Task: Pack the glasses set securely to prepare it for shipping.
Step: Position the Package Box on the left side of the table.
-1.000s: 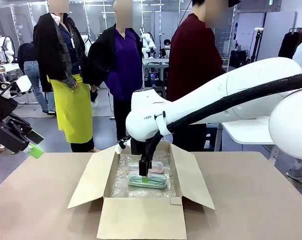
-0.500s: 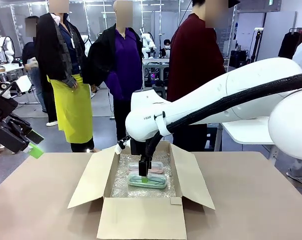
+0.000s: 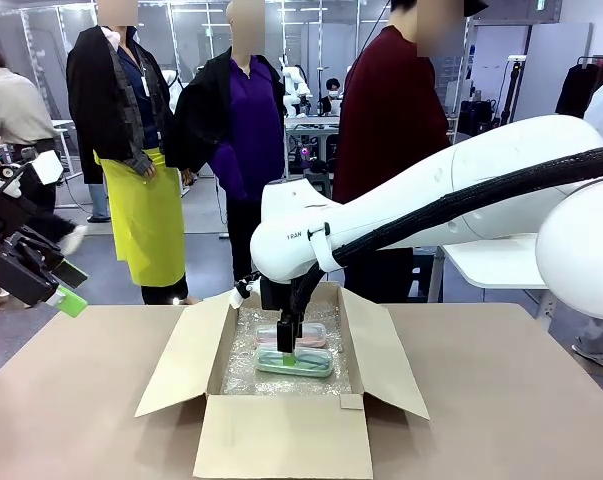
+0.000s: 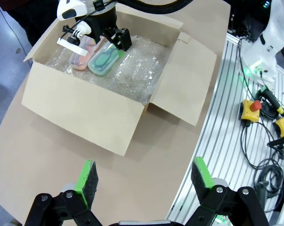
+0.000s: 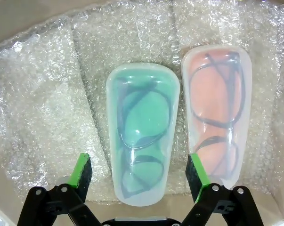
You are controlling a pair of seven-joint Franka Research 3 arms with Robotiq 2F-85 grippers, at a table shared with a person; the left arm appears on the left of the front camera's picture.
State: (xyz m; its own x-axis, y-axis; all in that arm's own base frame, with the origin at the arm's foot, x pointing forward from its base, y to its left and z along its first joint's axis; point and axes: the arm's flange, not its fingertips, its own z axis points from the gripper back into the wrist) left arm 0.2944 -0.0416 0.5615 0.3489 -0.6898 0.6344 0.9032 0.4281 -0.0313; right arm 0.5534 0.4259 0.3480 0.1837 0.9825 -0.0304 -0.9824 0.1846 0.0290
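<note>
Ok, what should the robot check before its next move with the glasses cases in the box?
1. Right claw open: ok.
2. Right claw above the mint green case: ok.
3. Pink case clear of the claw's pads: cannot tell.
4. Both cases flat, side by side on the bubble wrap: ok.
5. Box flaps open: ok.
6. Left claw open, away from the box: ok.

Bright, even overhead light fills the room, leaving only soft shadows under the box [image 3: 281,440] flaps on the desk [image 3: 71,400], small glints on the bubble wrap [image 5: 47,94], a sharp green case [image 5: 142,136], bowed lines at the wrist views' edges and a slightly soft far background.
</note>
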